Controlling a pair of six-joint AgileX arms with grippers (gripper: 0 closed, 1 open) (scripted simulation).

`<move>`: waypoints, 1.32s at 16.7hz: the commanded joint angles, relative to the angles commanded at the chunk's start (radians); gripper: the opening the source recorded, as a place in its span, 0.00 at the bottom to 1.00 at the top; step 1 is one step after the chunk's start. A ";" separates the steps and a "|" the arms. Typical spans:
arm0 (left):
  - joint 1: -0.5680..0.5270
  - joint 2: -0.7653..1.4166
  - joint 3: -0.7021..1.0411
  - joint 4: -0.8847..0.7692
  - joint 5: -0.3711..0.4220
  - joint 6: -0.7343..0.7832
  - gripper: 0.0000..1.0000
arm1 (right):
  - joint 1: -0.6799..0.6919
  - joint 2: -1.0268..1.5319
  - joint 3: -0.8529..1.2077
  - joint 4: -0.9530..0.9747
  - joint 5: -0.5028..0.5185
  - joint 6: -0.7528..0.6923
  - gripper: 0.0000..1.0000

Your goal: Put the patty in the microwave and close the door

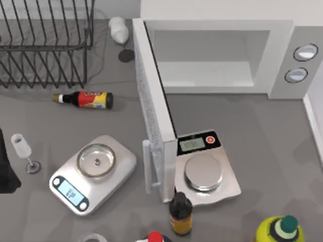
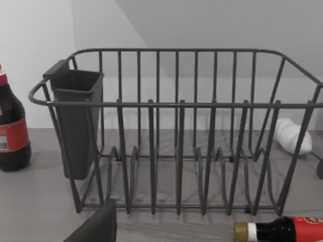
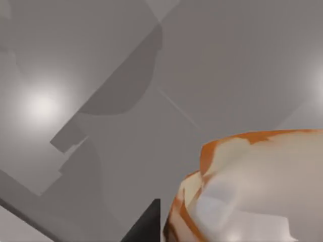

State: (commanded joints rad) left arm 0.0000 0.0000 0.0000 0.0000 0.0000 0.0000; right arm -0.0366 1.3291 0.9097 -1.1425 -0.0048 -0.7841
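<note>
The patty (image 3: 252, 186) looms close in the right wrist view, orange-brown at the rim and pale across its face. My right gripper (image 3: 202, 229) is shut on it, with one dark finger (image 3: 146, 227) showing beside it over plain grey surfaces. The white microwave (image 1: 212, 55) stands at the table's back right with its pale cavity bare. Its door (image 1: 151, 126) is swung wide open toward the front, and the bar handle (image 1: 147, 169) is on its left face. My left arm (image 1: 6, 171) is parked at the table's left edge.
A wire dish rack (image 1: 45, 40) fills the back left, with a sauce bottle (image 1: 88, 100) lying before it. A wine glass (image 1: 22, 148) and a scale (image 1: 93, 171) stand left of the door, another scale (image 1: 204, 169) right of it. A dark bottle (image 1: 180, 212) and a yellow bottle (image 1: 280, 229) line the front edge.
</note>
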 joint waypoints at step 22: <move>0.000 0.000 0.000 0.000 0.000 0.000 1.00 | 0.611 0.842 0.213 1.710 0.568 0.975 0.00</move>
State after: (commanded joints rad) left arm 0.0000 0.0000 0.0000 0.0000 0.0000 0.0000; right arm 0.5748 2.1714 1.1228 0.5673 0.5636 0.1909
